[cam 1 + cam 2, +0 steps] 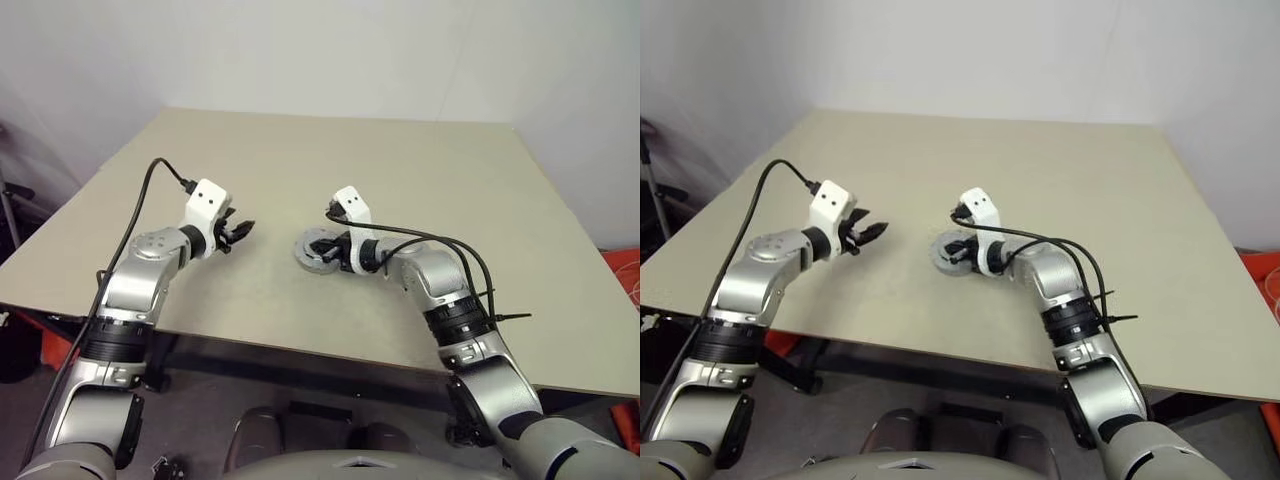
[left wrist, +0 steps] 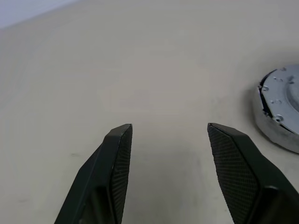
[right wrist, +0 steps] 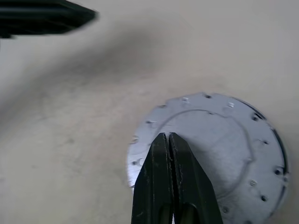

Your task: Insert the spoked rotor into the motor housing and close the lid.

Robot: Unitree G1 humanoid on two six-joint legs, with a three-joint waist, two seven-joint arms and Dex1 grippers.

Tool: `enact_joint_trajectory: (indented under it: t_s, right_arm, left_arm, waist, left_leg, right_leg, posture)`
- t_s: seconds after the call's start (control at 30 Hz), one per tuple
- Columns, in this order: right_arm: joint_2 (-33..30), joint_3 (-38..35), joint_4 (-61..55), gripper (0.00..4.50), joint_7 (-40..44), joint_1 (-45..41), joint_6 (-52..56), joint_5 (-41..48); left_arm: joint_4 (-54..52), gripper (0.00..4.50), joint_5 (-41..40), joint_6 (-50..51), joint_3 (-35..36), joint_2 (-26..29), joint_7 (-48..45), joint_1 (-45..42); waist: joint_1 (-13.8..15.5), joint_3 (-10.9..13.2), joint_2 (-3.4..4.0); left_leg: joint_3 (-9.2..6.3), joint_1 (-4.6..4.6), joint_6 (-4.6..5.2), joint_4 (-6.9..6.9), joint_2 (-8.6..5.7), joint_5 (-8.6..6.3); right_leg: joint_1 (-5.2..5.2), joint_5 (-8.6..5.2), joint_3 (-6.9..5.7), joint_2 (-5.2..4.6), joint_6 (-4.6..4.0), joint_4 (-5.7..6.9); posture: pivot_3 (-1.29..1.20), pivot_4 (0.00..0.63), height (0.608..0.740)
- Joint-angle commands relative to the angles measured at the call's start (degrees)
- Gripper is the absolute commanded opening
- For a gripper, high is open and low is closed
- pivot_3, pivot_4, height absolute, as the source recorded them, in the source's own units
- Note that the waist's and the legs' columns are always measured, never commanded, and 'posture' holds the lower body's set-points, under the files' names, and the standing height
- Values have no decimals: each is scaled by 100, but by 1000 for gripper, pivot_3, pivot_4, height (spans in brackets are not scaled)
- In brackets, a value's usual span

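A broad, pale beige table with a plain matte top fills the space in front of the robot, and both arms reach out over its near half.

The right gripper is clenched tight, its two black fingers pressed flat against each other with no gap between them and nothing caught in them. Their tips sit over the flat round silver lid, a metal disc with small screw holes dotted round its edge and a raised circular step across its face. From the right wrist view the tips lie on or just above the disc's face, past its middle, towards the rim on the side away from the wrist; I cannot tell whether they actually touch it. The lid lies level on top of the short round metal motor housing, whose dull grey side wall shows beneath it in the left wrist view, with a thin dark seam along part of the join.

The left gripper stands released, its two black textured fingers spread wide with bare tabletop between them, grasping nothing. The housing sits well apart from it, off to the side beyond its right-hand finger. It hovers above the table, pointing across towards the right arm.
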Motion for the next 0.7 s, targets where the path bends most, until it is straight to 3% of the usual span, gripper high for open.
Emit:
enact_joint_trajectory:
  t_s: [0.03,0.13,0.2,0.33,0.57,0.63,0.7]
  right_arm:
    - [-137,-93,-191,35,517,-76,-699,134]
    - [-332,212,74,35,765,67,-1709,-319]
    - [-363,321,219,425,886,148,-2174,-457]
    - [-301,409,607,1651,906,215,-2911,-695]
    - [-106,282,1234,4099,528,47,-3305,-903]
    - [-64,222,1324,4477,410,-15,-3345,-926]
    - [-36,209,1390,4477,341,-72,-3381,-975]
  left_arm:
    - [-228,2718,-37,-7,11,32,-48,-81]
    - [-182,2718,-10,-20,-36,28,-87,-101]
    - [-169,2718,25,-42,-71,21,-90,-95]
    - [-198,2718,39,-39,-158,5,-107,-87]
    - [-316,2718,6,59,-312,-21,-232,-56]
    - [-348,2718,21,62,-349,-42,-221,-17]
    - [-367,2718,39,61,-377,-55,-211,17]
  waist:
    - [-1,0,0]
    - [0,0,0]
    - [0,-1,-1]
    - [-5,0,-1]
    - [-17,0,-1]
    - [-16,0,-1]
    - [-18,0,-1]
  left_leg:
    - [0,-5,1,0,0,0]
    - [0,-15,4,1,-1,-2]
    - [0,-19,4,1,-1,-2]
    - [0,-29,11,1,0,-6]
    - [0,-29,15,2,0,-8]
    - [-1,-29,16,2,0,-8]
    - [-1,-30,16,2,1,-9]
  right_leg:
    - [-4,0,-1,0,-1,0]
    - [-10,6,-1,0,-11,-2]
    - [-11,12,-3,0,-21,-7]
    - [-16,17,-6,0,-30,-16]
    - [-17,18,-7,0,-33,-17]
    - [-14,19,-7,0,-33,-18]
    - [-16,19,-7,0,-34,-18]
  posture:
    - [0,0,740]
    - [0,0,740]
    - [0,0,740]
    - [0,0,740]
    - [0,0,740]
    - [0,0,740]
    - [0,0,740]
